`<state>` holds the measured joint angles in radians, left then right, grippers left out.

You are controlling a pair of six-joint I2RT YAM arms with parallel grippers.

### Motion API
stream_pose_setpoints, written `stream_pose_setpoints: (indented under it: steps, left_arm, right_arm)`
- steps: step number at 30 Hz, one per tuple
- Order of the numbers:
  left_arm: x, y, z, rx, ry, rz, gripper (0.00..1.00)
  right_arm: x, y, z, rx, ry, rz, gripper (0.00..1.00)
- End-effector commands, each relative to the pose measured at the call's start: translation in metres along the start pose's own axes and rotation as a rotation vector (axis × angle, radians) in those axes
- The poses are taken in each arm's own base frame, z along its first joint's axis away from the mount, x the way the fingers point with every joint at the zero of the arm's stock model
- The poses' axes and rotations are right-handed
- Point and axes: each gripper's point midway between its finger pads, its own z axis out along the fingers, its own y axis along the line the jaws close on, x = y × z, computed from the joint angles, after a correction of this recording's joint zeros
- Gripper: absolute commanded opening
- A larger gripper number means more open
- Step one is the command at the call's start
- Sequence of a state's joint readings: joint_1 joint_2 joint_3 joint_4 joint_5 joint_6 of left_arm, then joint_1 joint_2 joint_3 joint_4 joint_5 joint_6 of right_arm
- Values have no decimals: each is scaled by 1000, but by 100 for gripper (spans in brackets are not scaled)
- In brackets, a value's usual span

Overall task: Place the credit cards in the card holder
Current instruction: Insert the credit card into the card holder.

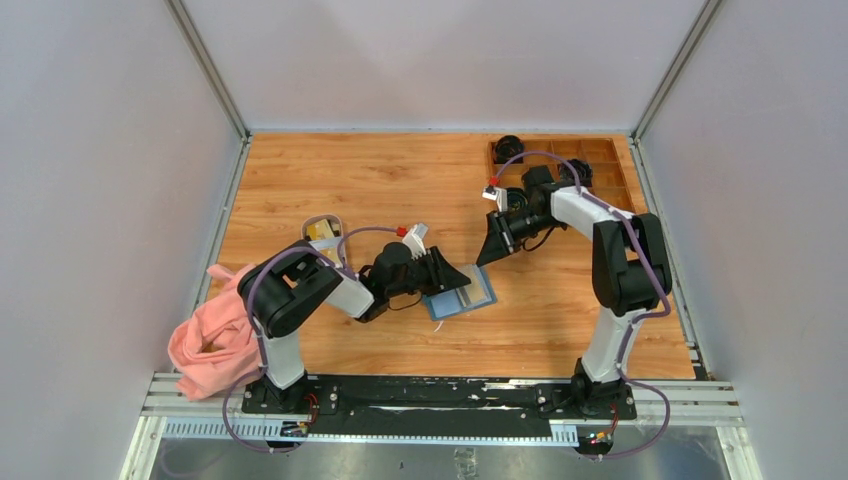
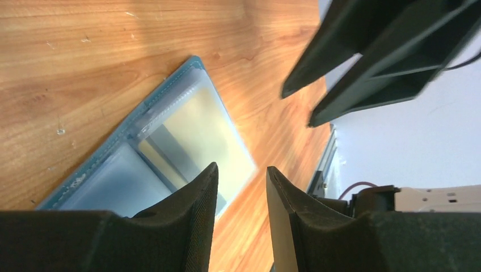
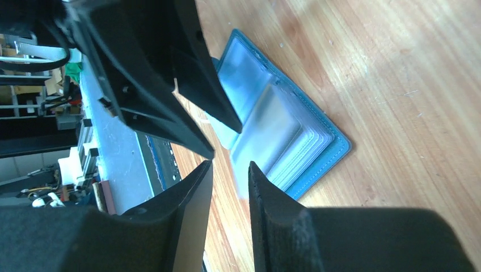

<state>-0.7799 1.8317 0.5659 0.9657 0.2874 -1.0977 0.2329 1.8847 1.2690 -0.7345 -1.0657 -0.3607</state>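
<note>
Starting at the far left of the overhead view: a crumpled pink cloth point(image 1: 212, 338) draped over the near-left edge of the wooden table point(image 1: 380, 180). Just right of it and farther back, a small white dish point(image 1: 312, 222) with yellowish credit cards point(image 1: 323, 232) inside, well apart from the card holder point(image 1: 480, 298). Next, the left gripper point(image 1: 462, 280), reaching rightward and poised over the left half of the card holder, fingers point(image 2: 195, 204) parted by a narrow gap with nothing between them; contact with the holder impossible to judge. Card holder itself lying open and flat near the middle of the table, teal-blue cover down, greyish clear pockets facing up. From the left wrist view, a yellowish card point(image 2: 198, 130) showing through one clear pocket. Just right of the holder and a little farther back, the right gripper point(image 1: 485, 258), angled down toward the holder's far edge but apart from it, close beside the left gripper's tips. Jaws slightly apart and empty in its own wrist view. At the far-right rear corner, a brown wooden compartment tray point(image 1: 605, 185), partly hidden behind the right arm, with a black round object point(image 1: 508, 147) in its far-left compartment.
</note>
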Motion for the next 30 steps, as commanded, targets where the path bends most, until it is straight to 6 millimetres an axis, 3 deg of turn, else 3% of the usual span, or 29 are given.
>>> stream_pose_setpoints:
  steps: [1, 10, 20, 23, 27, 30]
  left_arm:
    - [1, 18, 5, -67, 25, 70, 40]
    - [-8, 8, -1, -56, -3, 141, 41]
    - [-51, -36, -69, -142, -139, 415, 43]
    - [-62, -53, -91, -159, -172, 465, 52]
    - [-77, -84, -118, -182, -191, 493, 84]
    - [-83, -104, -138, -232, -158, 483, 99]
  right_arm:
    - [-10, 19, -19, -19, -58, -85, 34]
    - [-12, 39, -28, -35, -88, -214, 34]
    - [-19, 79, -71, 157, -160, -547, 35]
    - [-20, 87, -83, 222, -189, -600, 38]
    - [-17, 90, -95, 308, -212, -636, 45]
    - [-13, 90, -103, 353, -233, -646, 51]
